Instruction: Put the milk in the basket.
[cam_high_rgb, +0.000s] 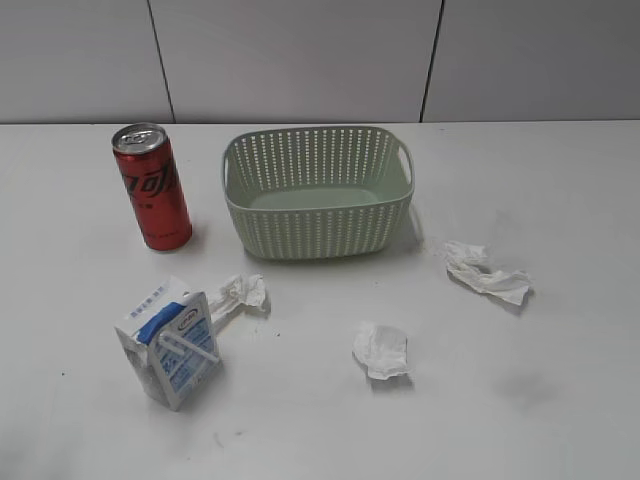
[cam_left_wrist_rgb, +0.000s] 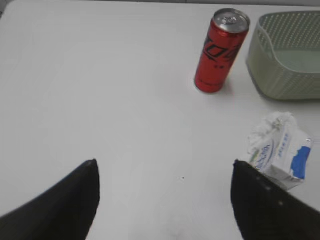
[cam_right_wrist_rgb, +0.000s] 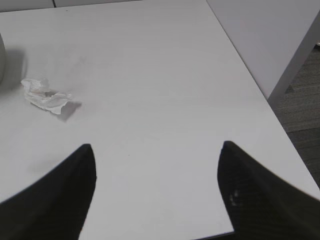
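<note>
The milk is a small white carton with blue print and a white straw on its side. It stands on the table at the front left. It also shows at the right edge of the left wrist view. The pale green basket stands upright and empty at the back centre, and its corner shows in the left wrist view. My left gripper is open and empty over bare table, left of the milk. My right gripper is open and empty near the table's right front corner. Neither gripper shows in the exterior view.
A red soda can stands left of the basket. Crumpled tissues lie beside the milk, at the front centre and right of the basket. The table's right edge drops to the floor.
</note>
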